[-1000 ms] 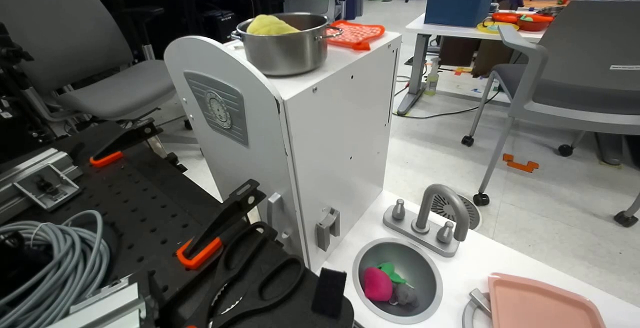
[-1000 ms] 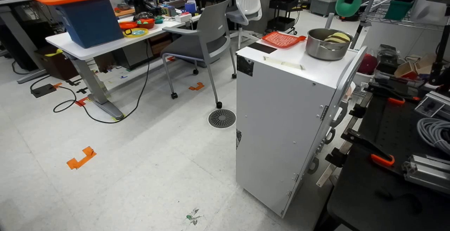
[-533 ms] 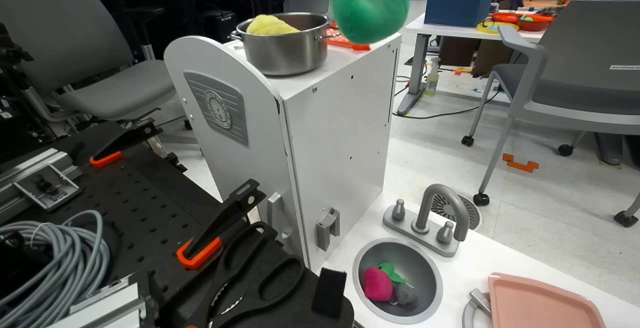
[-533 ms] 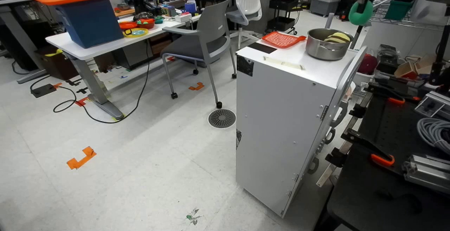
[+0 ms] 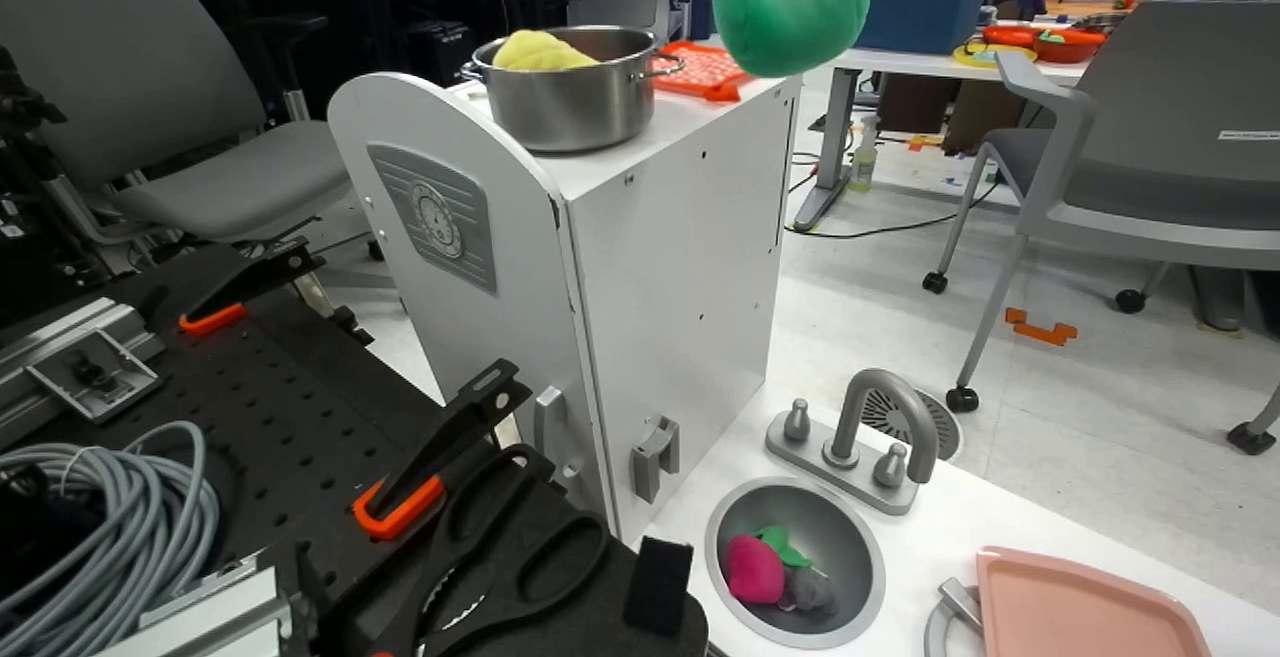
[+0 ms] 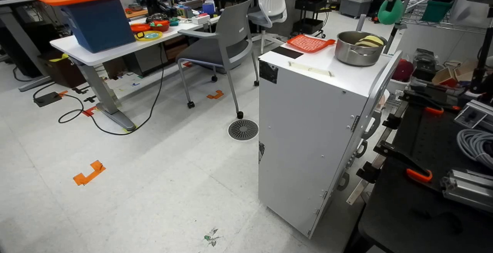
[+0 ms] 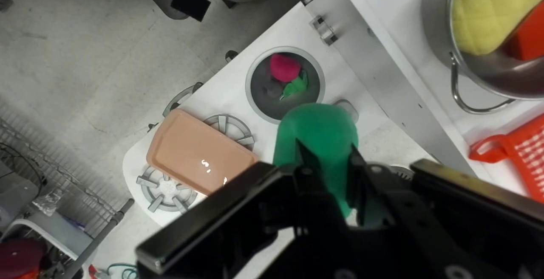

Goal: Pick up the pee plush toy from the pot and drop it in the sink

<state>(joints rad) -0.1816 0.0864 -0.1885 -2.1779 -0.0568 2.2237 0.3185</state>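
The black two-fingered claw (image 7: 326, 147) grips the round green plush toy (image 5: 790, 32) in mid-air, clear of the round silver metal pot (image 5: 572, 105); good placement likely calls for centring it over the round grey sink (image 5: 842, 537), skirting the grey arched faucet (image 5: 882, 383), and lowering before release.

In the wrist view the green plush toy (image 7: 316, 125) is blurred and partly behind the gripper (image 7: 326, 146); the right edge crops the pot (image 7: 435, 26) and the orange thing (image 7: 531, 39) in it. In an exterior view the top edge cuts off the toy, the bottom edge the pink tray (image 5: 1090, 602); the grey item (image 5: 808, 591) in the sink (image 5: 848, 539) is too indistinct to name.
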